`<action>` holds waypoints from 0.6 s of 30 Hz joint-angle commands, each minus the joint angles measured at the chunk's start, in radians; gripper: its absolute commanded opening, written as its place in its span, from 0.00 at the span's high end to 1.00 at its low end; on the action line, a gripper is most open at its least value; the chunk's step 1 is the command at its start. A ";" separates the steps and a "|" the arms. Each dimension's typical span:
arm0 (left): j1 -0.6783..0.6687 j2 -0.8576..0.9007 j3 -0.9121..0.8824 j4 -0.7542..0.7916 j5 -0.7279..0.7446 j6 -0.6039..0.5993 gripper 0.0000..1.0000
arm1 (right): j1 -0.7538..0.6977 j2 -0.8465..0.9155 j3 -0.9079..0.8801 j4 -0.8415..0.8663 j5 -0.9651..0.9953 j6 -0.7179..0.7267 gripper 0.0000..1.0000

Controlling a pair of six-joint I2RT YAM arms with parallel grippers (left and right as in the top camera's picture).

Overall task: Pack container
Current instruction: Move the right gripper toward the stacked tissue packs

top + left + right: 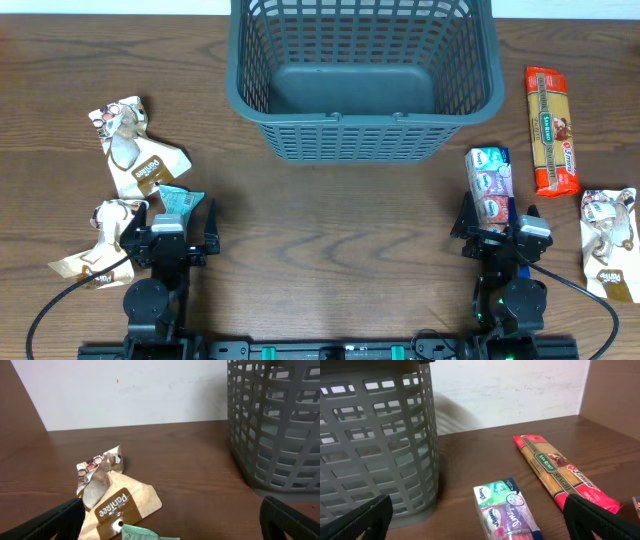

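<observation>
The container (350,140) is a dark grey-blue lattice basket at the back centre with nothing inside; its wall shows at the right of the left wrist view (280,425) and at the left of the right wrist view (375,435). My left gripper (168,228) (171,510) is open near the front edge, with a teal packet (182,199) (145,534) lying on the table below and ahead of its fingers, untouched. A brown Pantree packet (140,150) (120,502) lies just beyond it. My right gripper (498,228) (477,510) is open, with a colourful tissue pack (490,185) (507,510) in front of it.
A red spaghetti pack (553,130) (560,472) lies right of the tissue pack. One crumpled brown packet (105,235) sits at the front left and another (610,240) at the far right. A pale wall stands behind the table.
</observation>
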 commanded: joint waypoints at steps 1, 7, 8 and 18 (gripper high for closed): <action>-0.001 -0.007 -0.032 -0.016 -0.005 -0.016 0.01 | -0.005 -0.008 -0.003 -0.005 -0.029 0.023 0.01; 0.000 -0.007 -0.032 0.077 -0.050 -0.088 0.02 | -0.008 0.003 0.041 -0.039 -0.113 0.101 0.01; 0.001 -0.007 -0.031 0.087 -0.050 -0.114 0.01 | -0.011 0.012 0.064 -0.055 -0.113 0.101 0.01; 0.004 0.171 0.029 -0.014 -0.076 -0.185 0.02 | -0.195 0.528 0.793 -0.586 -0.278 -0.032 0.01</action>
